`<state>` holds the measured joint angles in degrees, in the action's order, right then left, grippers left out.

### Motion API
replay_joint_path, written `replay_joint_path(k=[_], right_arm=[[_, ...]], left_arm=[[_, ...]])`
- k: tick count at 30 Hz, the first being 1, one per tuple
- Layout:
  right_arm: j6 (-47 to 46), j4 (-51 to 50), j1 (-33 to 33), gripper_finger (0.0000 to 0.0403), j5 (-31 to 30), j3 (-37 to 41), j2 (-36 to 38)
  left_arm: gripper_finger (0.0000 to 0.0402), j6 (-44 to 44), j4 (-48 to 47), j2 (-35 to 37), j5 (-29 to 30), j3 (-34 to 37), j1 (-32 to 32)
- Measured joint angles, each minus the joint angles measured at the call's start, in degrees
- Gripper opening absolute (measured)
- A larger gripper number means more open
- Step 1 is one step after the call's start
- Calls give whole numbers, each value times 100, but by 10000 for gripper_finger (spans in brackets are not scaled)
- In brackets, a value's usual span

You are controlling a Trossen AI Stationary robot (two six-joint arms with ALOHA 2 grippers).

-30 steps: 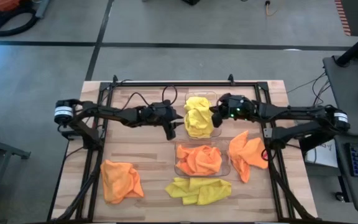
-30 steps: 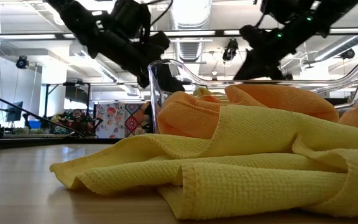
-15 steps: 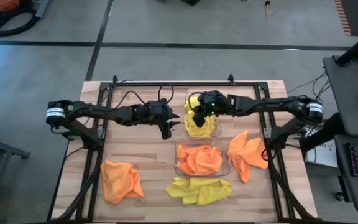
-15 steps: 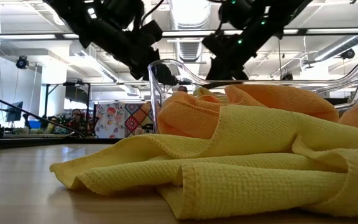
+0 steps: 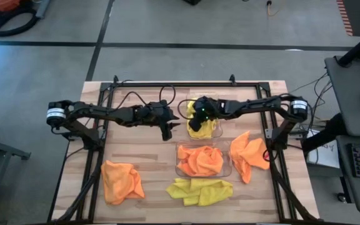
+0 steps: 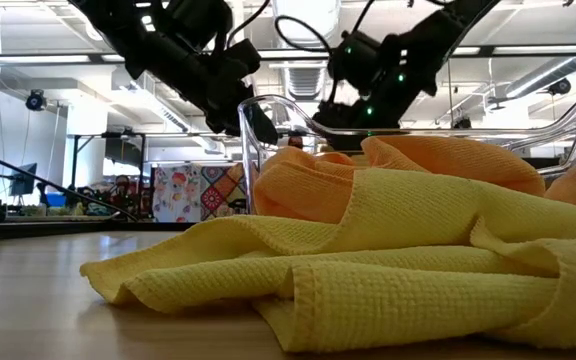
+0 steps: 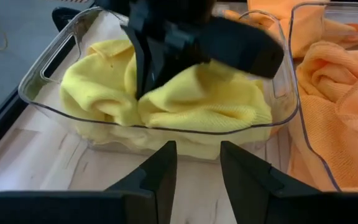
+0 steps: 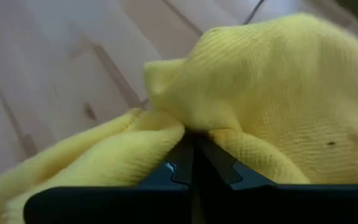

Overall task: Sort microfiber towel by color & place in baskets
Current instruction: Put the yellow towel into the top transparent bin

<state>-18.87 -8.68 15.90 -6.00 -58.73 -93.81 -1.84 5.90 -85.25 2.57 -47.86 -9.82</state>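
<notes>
Going left to right on the wooden plank table (image 5: 136, 144): there's a crumpled orange towel (image 5: 121, 181) lying loose near the front left corner, soft waffle-weave stuff like all of them. The left gripper (image 5: 166, 129) hovers just left of the far basket, fingers (image 7: 159, 177) spread a bit with nothing between them. That far basket (image 5: 218, 131) is clear see-through plastic with rounded corners and low walls, and it's stuffed with bunched-up yellow towels (image 7: 216, 102). The right gripper (image 5: 195, 120) is down in it, jaws pressed together with a fold of yellow cloth bunched up right against the tips, so it looks like a pinch.

Just in front sits the second clear basket (image 5: 228, 169) with orange towels (image 5: 202, 160) heaped inside. A loose yellow towel (image 5: 200, 190) lies at the table's front edge, and another orange towel (image 5: 249, 155) is draped just right of that basket.

No labels or writing I can read anywhere.

Compared to a second ago, the right arm has swung left across the yellow basket; its gripper was at the basket's right edge then. The left one barely shifted.
</notes>
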Motion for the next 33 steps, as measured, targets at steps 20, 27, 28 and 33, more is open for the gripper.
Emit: replay_joint_path(k=[20,27,28,33], right_arm=[[85,817,13,9,53,130,-824],[99,753,13,9,23,138,-705],[113,716,13,9,15,143,-653],[196,664,15,9,2,150,-368]], left_arm=[[109,154,1,-4,0,0,2],[109,178,3,-4,0,0,2],[109,178,2,-4,0,0,2],[109,235,5,-4,0,0,2]])
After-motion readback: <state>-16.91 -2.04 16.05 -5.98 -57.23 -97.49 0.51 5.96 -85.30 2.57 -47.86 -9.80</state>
